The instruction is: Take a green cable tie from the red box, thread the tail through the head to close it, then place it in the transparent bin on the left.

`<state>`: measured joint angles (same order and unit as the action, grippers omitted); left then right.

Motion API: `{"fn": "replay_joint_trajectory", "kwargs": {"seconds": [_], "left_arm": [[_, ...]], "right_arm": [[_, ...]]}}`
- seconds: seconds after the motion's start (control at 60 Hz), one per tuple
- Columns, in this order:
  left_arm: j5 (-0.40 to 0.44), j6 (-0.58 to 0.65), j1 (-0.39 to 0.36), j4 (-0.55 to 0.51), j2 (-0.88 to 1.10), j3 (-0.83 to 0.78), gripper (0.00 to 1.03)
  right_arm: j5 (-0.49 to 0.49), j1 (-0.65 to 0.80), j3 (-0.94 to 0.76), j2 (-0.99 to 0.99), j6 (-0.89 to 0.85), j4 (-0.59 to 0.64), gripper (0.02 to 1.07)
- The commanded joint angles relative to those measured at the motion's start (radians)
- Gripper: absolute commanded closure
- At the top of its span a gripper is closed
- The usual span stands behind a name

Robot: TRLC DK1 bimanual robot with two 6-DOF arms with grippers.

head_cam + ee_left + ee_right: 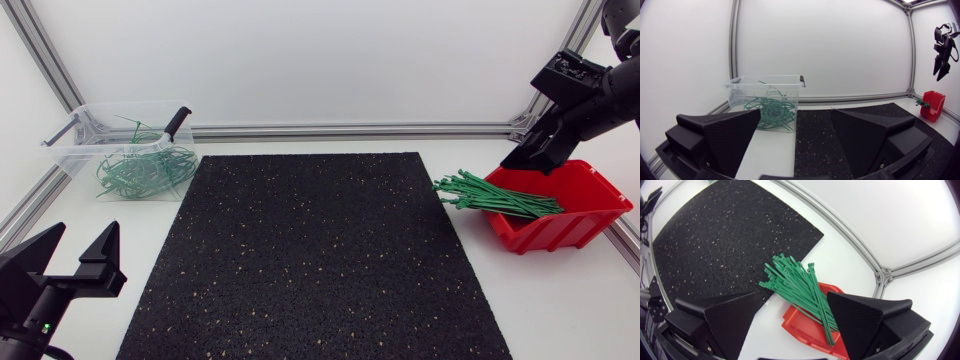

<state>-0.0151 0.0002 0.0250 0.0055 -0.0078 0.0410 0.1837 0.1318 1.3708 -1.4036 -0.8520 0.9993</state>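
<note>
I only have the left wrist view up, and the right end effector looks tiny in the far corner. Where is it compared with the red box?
Observer: The right end effector hangs above the red box, open and holding nothing.
Operator: Are the ties fully inside the box?
Observer: No. The green cable ties lie in a bundle with their heads sticking out over the box's edge toward the black mat.

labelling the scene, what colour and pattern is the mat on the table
The mat is black with fine pale speckles, clearest in the head view.
</note>
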Motion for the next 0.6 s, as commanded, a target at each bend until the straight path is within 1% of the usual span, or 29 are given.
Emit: {"fn": "replay_joint_trajectory", "kwargs": {"seconds": [0.0, 0.083, 0.283, 0.317, 0.383, 0.467, 0.583], "left_arm": [[-0.002, 0.006, -0.005, -0.019, -0.003, -0.039, 0.05], [-0.002, 0.006, -0.005, -0.019, -0.003, -0.039, 0.05], [-0.002, 0.004, -0.007, -0.019, -0.003, -0.039, 0.05], [-0.002, 0.004, -0.007, -0.019, -0.003, -0.039, 0.05], [-0.002, 0.004, -0.008, -0.019, -0.003, -0.039, 0.05], [-0.002, 0.004, -0.008, -0.019, -0.003, -0.038, 0.05], [-0.002, 0.006, -0.013, -0.019, -0.003, -0.039, 0.05]], "right_arm": [[0.003, -0.017, 0.027, -0.021, -0.136, 0.045, 0.1], [-0.003, -0.023, 0.02, -0.014, -0.229, 0.047, 0.1], [-0.075, -0.058, 0.019, -0.028, -0.423, 0.113, 0.1], [-0.09, -0.064, 0.019, -0.029, -0.456, 0.122, 0.1], [-0.159, -0.081, 0.016, -0.035, -0.527, 0.145, 0.1], [-0.174, -0.081, 0.014, -0.044, -0.619, 0.145, 0.11], [-0.17, -0.09, 0.008, -0.044, -0.725, 0.156, 0.13]]}}
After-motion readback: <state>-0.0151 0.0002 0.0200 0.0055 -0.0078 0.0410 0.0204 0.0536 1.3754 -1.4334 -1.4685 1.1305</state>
